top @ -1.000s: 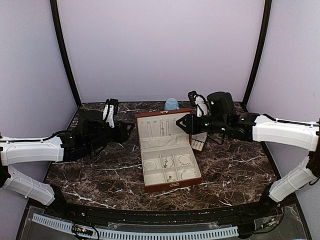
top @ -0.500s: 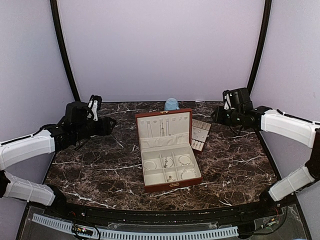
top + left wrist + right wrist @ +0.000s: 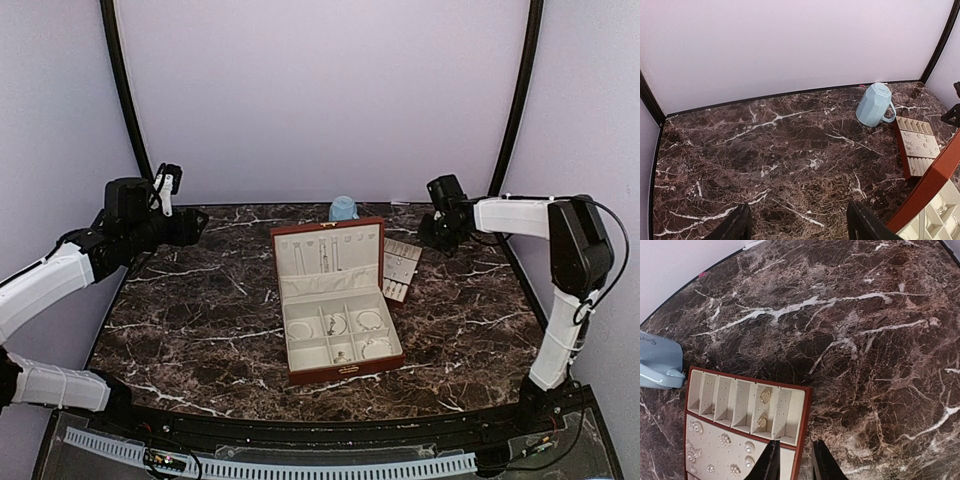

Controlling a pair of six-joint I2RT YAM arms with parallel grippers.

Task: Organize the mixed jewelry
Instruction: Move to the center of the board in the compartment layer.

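Jewelry box [image 3: 345,372] is open on the marble top [image 3: 190,330].

Jewelry [image 3: 337,324] sits mostly inside the box: hoops + small pcs spread over the front compartments, chains [image 3: 325,255] hung on the lid lining.

Slotted tray [image 3: 805,412] is just R of the box by the lid, w/ two rings [image 3: 764,396] in its slots and studs [image 3: 724,440] on the pad below them.

Blue mug [image 3: 343,208] is just behind the box.

L gripper [image 3: 800,227] is well L of the box, fingers wide apart, empty.

R gripper [image 3: 795,462] is R-rear of the box, over the tray's edge, w/ a narrow gap btwn fingers and nothing in it.

Est: sorting abt done. No loose pcs seen on the marble round the box, tho tiny ones wouldn't show at this res. Maybe only the lid is left to close; can't tell.
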